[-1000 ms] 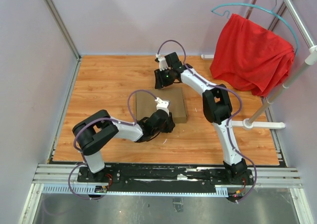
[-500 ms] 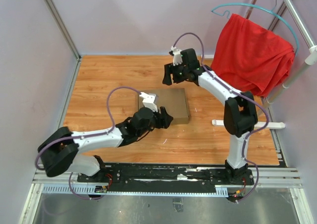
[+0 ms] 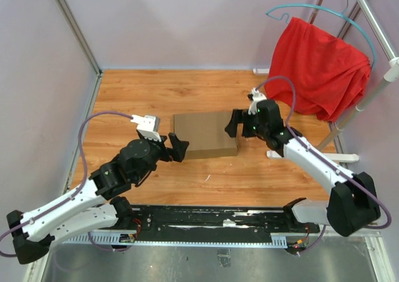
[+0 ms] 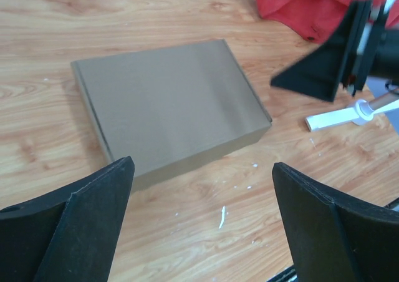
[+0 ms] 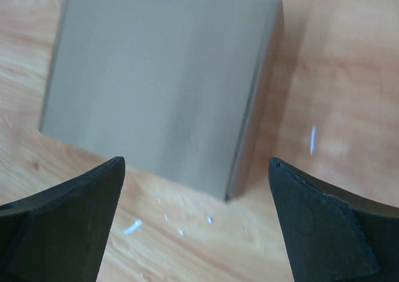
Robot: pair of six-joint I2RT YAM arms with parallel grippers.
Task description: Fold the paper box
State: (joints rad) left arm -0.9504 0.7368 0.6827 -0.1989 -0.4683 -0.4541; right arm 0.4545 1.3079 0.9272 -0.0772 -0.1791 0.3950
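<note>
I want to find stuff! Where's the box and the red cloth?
box (image 3: 204, 134), top view, middle of its flat top.
red cloth (image 3: 318, 70), top view, middle of the hanging fabric.

1. The paper box (image 3: 204, 134), lying between the two grippers, is seen in plain, unprinted brown.
2. The table (image 3: 137, 101) is patterned in orange-brown wood grain, flecked with white specks (image 4: 222, 216) just ahead of the left gripper (image 3: 181, 150).
3. Both the left gripper and the right gripper (image 3: 232, 123) are finished in black; the arms are coloured white and black, with purple cables (image 3: 103, 115).
4. A red cloth (image 3: 318, 67) is hung beyond the right gripper on a teal hanger (image 3: 293, 9).
</note>
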